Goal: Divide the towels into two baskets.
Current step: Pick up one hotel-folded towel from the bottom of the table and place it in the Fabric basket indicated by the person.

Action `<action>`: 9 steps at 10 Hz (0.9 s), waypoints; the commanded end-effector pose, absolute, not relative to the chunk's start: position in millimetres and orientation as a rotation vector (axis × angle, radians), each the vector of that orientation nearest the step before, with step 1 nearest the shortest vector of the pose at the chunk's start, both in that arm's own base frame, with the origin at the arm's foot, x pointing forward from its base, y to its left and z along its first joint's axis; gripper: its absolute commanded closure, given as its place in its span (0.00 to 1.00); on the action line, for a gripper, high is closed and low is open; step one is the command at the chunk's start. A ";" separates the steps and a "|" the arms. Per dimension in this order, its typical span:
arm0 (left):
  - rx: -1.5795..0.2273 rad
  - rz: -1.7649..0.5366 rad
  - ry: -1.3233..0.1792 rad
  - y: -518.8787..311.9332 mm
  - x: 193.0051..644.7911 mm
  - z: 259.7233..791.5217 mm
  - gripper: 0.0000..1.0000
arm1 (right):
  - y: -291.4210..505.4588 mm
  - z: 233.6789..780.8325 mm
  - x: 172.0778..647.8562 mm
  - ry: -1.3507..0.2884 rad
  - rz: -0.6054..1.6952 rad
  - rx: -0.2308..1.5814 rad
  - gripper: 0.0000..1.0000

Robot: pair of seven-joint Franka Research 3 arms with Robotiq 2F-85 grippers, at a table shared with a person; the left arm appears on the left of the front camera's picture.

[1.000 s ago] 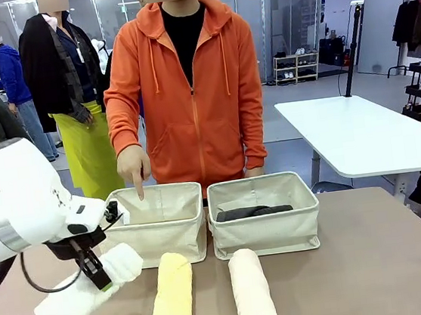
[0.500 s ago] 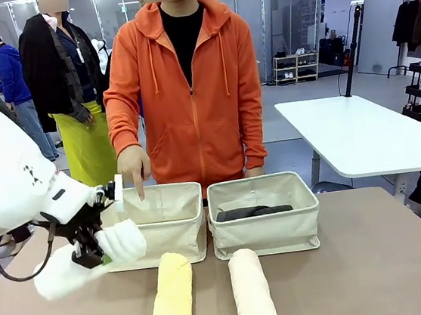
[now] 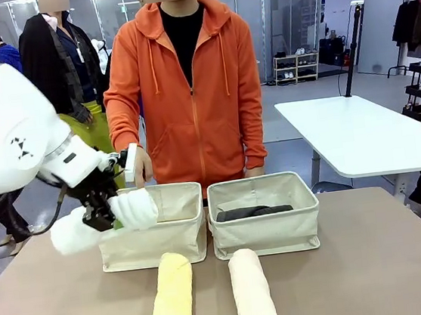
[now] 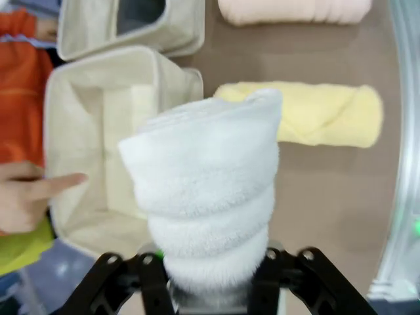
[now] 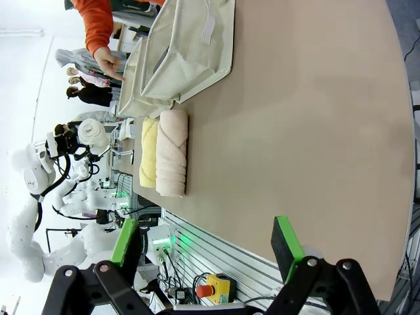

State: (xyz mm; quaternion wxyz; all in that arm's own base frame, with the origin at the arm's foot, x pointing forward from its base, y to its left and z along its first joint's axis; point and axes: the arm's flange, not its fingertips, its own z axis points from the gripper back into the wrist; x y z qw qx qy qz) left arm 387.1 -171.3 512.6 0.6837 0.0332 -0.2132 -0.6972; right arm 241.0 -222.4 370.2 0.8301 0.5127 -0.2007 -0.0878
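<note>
My left gripper (image 3: 99, 214) is shut on the middle of the white towel (image 3: 134, 209), held in the air at the near-left corner of the left basket (image 3: 159, 243). In the left wrist view the white towel (image 4: 207, 177) hangs over that basket's (image 4: 79, 105) near rim and the table. The right basket (image 3: 269, 234) holds the dark grey towel (image 3: 251, 212). The pale yellow towel (image 3: 170, 299) and the pink-beige towel (image 3: 253, 293) lie side by side on the table in front of the baskets. My right gripper (image 5: 205, 246) is open above the table's bare right part.
A person in an orange hoodie stands behind the baskets; one hand (image 4: 36, 193) points a finger into the left basket. The brown table (image 3: 374, 260) has free room to the right. A white table (image 3: 360, 133) stands farther back on the right.
My left gripper has lifted the white towel off the table and carried it up and to the right, to the left basket's corner. The person's pointing hand is now partly behind my arm.
</note>
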 end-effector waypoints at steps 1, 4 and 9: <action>0.046 -1.597 -0.494 -191.6 411.9 531.1 0.63 | -221.4 372.7 237.9 -0.422 -0.172 1.088 0.00; 0.104 -1.626 -0.457 -208.0 477.9 532.0 0.63 | -221.4 372.7 237.9 -0.422 -0.172 1.088 0.00; 0.032 -1.629 -0.411 -207.8 556.2 503.8 0.63 | -221.4 372.7 237.9 -0.422 -0.172 1.088 0.00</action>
